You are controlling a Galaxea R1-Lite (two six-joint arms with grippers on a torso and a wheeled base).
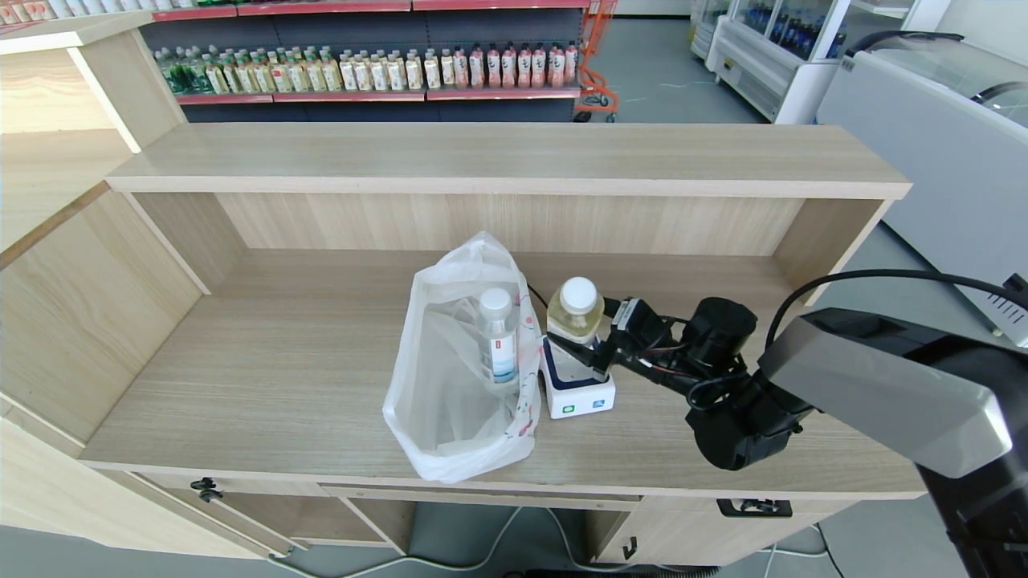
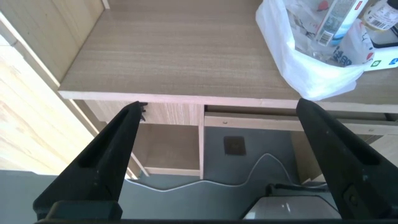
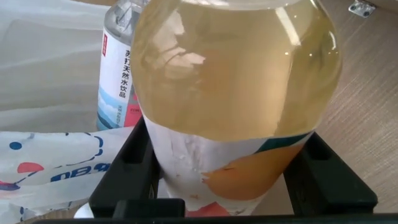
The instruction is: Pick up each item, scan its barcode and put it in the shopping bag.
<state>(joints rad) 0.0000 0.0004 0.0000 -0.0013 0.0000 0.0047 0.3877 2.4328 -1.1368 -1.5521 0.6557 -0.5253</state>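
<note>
Outside the head view's frame, the left gripper [image 2: 219,109] is held high in front of the wooden counter [image 1: 305,353]. Its two dark fingers [image 2: 106,162] are spread wide and hold nothing. A white cable [image 2: 249,171] runs through the open space under the counter's front lip.

On the counter top, just left of centre, a white plastic shopping bag [image 1: 446,385] stands open near the front edge. A clear water bottle [image 1: 498,337] with a white cap stands upright inside it, against the bag's right side.

Touching the bag on its right is a small white scanner [image 1: 578,393] with a blue face.

The right arm comes in from the lower right of the frame, and the right gripper [image 1: 590,347] is clamped on a tea bottle [image 1: 575,309]. The right wrist view shows a black finger [image 3: 127,177] pressed against each side of the labelled lower part of the bottle. The bottle, white-capped and filled with pale yellow liquid, is held upright directly over the scanner. Whether it touches the scanner cannot be told.

Behind them the counter's back panel rises to a long wooden ledge [image 1: 498,156] across the middle of the frame. Beyond it, at the top, red store shelves [image 1: 369,71] carry rows of drink bottles. An orange cart [image 1: 598,56] stands at their right end. Glass-topped freezers [image 1: 923,104] stand in the upper right corner.
</note>
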